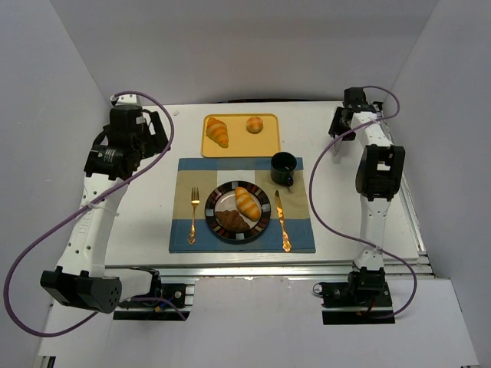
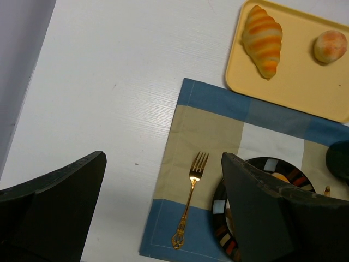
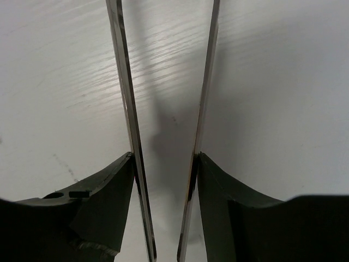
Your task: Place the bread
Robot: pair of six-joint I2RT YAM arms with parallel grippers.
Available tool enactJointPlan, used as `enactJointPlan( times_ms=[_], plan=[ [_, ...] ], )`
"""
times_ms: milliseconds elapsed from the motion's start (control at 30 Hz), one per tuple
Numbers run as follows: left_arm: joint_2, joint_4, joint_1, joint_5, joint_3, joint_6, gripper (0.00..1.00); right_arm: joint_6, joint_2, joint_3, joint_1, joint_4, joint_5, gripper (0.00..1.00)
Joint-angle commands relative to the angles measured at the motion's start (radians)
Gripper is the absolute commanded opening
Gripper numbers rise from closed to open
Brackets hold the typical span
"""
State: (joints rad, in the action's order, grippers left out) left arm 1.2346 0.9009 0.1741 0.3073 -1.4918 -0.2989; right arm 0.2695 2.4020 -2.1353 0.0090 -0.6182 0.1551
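Observation:
A striped croissant (image 1: pixel 217 131) (image 2: pixel 262 39) and a round bun (image 1: pixel 255 125) (image 2: pixel 330 46) lie on the yellow tray (image 1: pixel 268 146) (image 2: pixel 294 93). A second striped bread (image 1: pixel 247 201) and a dark brown croissant (image 1: pixel 232 221) rest on the patterned plate (image 1: pixel 265 208) (image 2: pixel 219 210). My left gripper (image 1: pixel 149 126) (image 2: pixel 163 154) hangs open and empty above the table's left side, over the placemat's edge. At the far right, my right gripper (image 1: pixel 351 116) (image 3: pixel 163 155) is shut on metal tongs (image 3: pixel 126 109), whose two blades stand apart with nothing between them over bare table.
A blue and beige placemat (image 1: pixel 299 238) (image 2: pixel 207 109) carries the plate, a gold fork (image 1: pixel 193 215) (image 2: pixel 190 202), a gold knife (image 1: pixel 281 218) and a dark mug (image 1: pixel 283 168). White walls stand close on both sides.

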Motion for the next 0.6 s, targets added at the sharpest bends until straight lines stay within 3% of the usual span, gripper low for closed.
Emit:
enactJointPlan(
  times_ms=[0,167,400,567],
  plan=[
    [-0.009,0.016,0.004,0.045,-0.036,-0.037,0.98,0.007,0.026,-0.072,-0.049,0.046,-0.002,0.54],
    [-0.015,0.023,0.004,0.07,-0.033,-0.066,0.98,0.007,0.063,-0.064,-0.06,0.061,-0.015,0.59],
    [-0.056,0.03,0.004,0.082,-0.016,-0.092,0.98,-0.001,0.068,-0.066,-0.067,0.048,-0.026,0.89],
    [-0.107,0.018,0.004,0.073,0.021,-0.111,0.98,-0.033,-0.071,-0.005,-0.067,0.037,0.024,0.89]
  ],
)
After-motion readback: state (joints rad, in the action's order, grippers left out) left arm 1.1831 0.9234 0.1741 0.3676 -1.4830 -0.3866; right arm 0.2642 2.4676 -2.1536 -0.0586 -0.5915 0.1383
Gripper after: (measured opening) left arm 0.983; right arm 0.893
